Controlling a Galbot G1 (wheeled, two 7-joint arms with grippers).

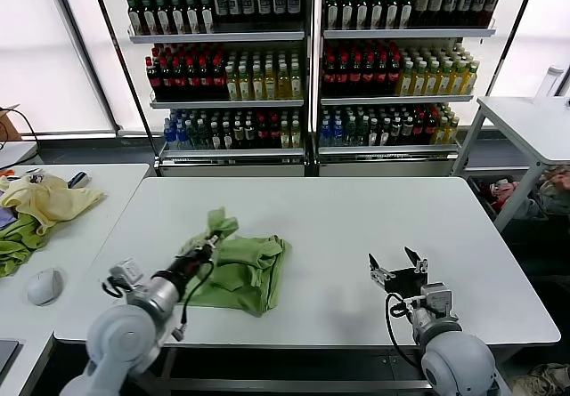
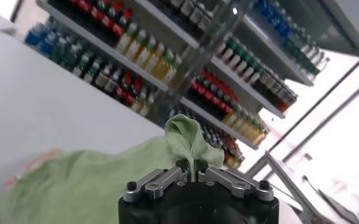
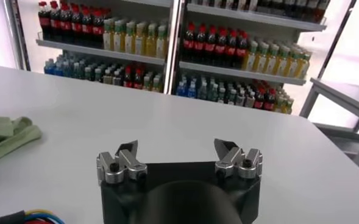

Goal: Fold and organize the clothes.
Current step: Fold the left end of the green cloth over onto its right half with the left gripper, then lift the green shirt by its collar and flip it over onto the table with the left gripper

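Clothes (image 1: 240, 271) for this task amount to one light sage-green polo shirt, lying partly folded and rumpled on the white table (image 1: 338, 227), on the robot's left half of the top and toward the near edge. Most of the fabric rests flat in a bunched, layered heap, while one portion at its left far corner is pulled up off the surface into a small peak. The left gripper (image 1: 214, 236) has its fingers pressed together on that raised bit of cloth; in the left wrist view the pinched fabric (image 2: 188, 143) stands up as a crumpled tuft right above the closed fingertips, with the rest of the shirt spreading below and to the side. The left arm reaches in from the near left corner of the table, angled toward the shirt. The right gripper (image 1: 398, 263) sits well apart from the shirt, over the bare right part of the table near the front edge, its two fingers (image 3: 125, 155) spread wide with nothing between them; the right wrist view shows only a strip of the green cloth (image 3: 8, 137) far off at the side. On a neighbouring table (image 1: 98, 187) to the robot's left lie a pale yellow garment (image 1: 49, 200) and a brighter lime-green cloth (image 1: 18, 240), touching each other. Behind the table stand shelves (image 1: 307, 58) packed with rows of bottles.
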